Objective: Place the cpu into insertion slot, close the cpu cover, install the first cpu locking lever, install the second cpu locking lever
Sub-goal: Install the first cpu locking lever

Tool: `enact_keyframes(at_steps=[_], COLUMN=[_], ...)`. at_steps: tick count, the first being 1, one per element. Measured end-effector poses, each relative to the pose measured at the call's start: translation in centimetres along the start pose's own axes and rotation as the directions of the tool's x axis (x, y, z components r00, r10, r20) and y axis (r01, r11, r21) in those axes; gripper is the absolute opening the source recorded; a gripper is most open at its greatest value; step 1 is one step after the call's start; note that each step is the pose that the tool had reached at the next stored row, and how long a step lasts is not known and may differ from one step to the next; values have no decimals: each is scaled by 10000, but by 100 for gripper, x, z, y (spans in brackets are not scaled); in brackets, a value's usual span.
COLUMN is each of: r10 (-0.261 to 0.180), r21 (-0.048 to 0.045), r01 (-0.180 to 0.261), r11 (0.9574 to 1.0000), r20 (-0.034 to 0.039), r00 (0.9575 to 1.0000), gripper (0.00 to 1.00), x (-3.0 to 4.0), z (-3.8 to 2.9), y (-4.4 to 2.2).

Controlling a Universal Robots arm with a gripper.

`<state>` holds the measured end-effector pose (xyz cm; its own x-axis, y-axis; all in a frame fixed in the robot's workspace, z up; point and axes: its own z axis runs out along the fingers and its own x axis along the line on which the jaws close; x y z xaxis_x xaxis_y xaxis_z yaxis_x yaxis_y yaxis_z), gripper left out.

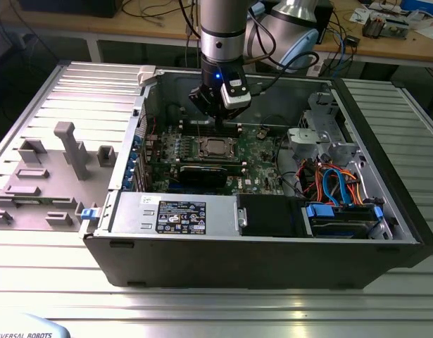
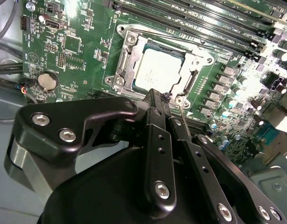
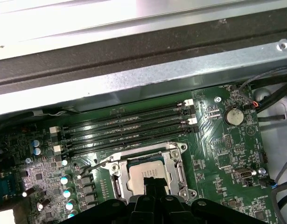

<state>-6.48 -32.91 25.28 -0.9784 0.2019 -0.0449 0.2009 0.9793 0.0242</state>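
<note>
Exterior view: one open desktop computer case (image 1: 237, 260), black and grey sheet metal, lying on a ribbed aluminium table (image 1: 202, 310); a green motherboard (image 1: 262, 151) inside it.

Clock bearings below are taken from the cpu (image 1: 216, 148) in that view:
- gripper (image 1: 220, 121) at 12 o'clock, hanging close over the board;
- power supply (image 1: 174, 211) at 6 o'clock, a grey box with a black-and-white label, its print too small to read;
- blue and orange cables (image 1: 336, 184) at 4 o'clock, a loose bundle;
- grey fixture plate (image 1: 61, 158) at 9 o'clock, outside the case, carrying upright blocks.

Both wrist views:
- the cpu is a flat square with a pale silvery top; its faint print is not legible; it sits in the insertion slot (image 2: 116, 80);
- the cpu cover (image 2: 199, 58) is a sheet-metal frame lying flat around the chip, whose top shows through the square window;
- the gripper is matte black with bright screw heads; its jaws are together with nothing seen between them, the tips just beside a corner of the slot;
- coin cell (image 2: 47, 80), a round, shiny disc, well apart from the slot.

First wrist view:
- memory slots (image 3: 129, 126), long, black and parallel, near the slot;
- capacitors (image 3: 64, 179), small silver-topped cylinders;
- thin wire lever (image 3: 92, 166), angling out from a slot corner toward them.
</note>
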Motion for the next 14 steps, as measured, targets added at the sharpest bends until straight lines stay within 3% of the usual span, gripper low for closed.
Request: enact_keyframes(at_steps=[10, 14], r10=[-22, -854], r21=[-4, -43], r01=[22, 854], r11=[10000, 9963], r20=[-1, -20], r00=[10000, 9963], gripper=[11, 11], x=[12, 13], z=[-1, -1], y=[-3, -3])
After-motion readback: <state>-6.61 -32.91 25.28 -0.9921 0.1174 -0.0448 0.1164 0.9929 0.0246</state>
